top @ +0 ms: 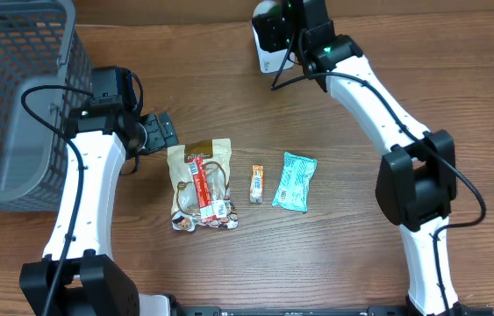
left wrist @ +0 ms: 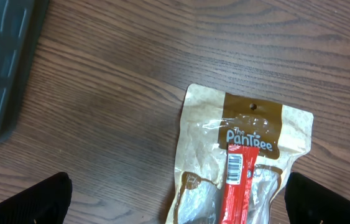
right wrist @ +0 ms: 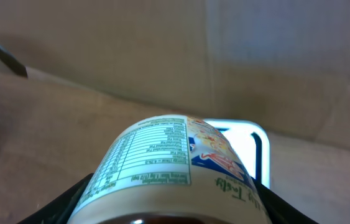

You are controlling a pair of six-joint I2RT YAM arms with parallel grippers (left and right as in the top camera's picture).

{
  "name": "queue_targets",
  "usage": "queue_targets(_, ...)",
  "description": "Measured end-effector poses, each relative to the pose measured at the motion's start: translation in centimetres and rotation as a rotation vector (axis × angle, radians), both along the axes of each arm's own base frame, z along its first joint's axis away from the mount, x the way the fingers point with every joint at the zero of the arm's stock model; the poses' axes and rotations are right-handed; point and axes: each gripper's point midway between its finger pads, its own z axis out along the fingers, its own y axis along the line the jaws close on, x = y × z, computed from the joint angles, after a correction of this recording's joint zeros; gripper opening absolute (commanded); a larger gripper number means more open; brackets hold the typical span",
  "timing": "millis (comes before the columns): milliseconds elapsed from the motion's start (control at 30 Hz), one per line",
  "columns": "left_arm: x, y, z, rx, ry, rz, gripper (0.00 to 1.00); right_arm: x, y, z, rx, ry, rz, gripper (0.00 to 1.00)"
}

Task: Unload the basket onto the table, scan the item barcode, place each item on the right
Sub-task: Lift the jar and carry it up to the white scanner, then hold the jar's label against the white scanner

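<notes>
- Right gripper [right wrist: 171, 211] is pinching the bottle [right wrist: 162, 158] just before the scanner [right wrist: 252, 134].
- Left gripper [top: 161, 133] is hovering spread over the pouch [left wrist: 249, 155], well left of the scanner.
- Beige wall [right wrist: 131, 43] is showing behind the scanner, wood table [top: 343, 263] beneath.

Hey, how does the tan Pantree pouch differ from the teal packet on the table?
The tan Pantree pouch is clearly larger than the teal packet. The pouch has a red strip down its front; the packet is plain teal with small print. The pouch lies beside the open left gripper; the packet lies farther off, past an orange bar. Both lie flat on the wooden table, unheld.
</notes>
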Motion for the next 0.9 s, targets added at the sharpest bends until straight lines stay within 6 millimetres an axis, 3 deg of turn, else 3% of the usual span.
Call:
queue_targets(100, 0.0, 0.0, 0.0, 0.0, 0.0, 0.0, 1.0, 1.0, 0.5, -0.1, 0.022, -0.048, 0.0, 0.41)
queue_targets(167, 0.0, 0.0, 0.0, 0.0, 0.0, 0.0, 1.0, 1.8, 0.8, -0.2, 0.039, -0.088, -0.001, 0.31)
queue_targets(333, 0.0, 0.0, 0.0, 0.0, 0.0, 0.0, 1.0, 3.3, 0.9, -0.4, 0.061, -0.161, -0.027, 0.29)
queue_targets(400, 0.0, 0.0, 0.0, 0.0, 0.0, 0.0, 1.0, 3.8, 0.9, -0.3, 0.071, -0.194, -0.041, 0.2)
queue_targets(600, 0.0, 0.0, 0.0, 0.0, 0.0, 0.0, 1.0, 5.1, 1.0, -1.3, 0.092, -0.259, -0.065, 0.04)
queue_targets(733, 0.0, 0.0, 0.0, 0.0, 0.0, 0.0, 1.0, 5.8, 0.8, -2.5, 0.103, -0.285, -0.074, 0.04)
queue_targets(900, 0.0, 0.0, 0.0, 0.0, 0.0, 0.0, 1.0, 6.8, -0.4, -5.3, 0.098, -0.276, -0.118, 0.04)
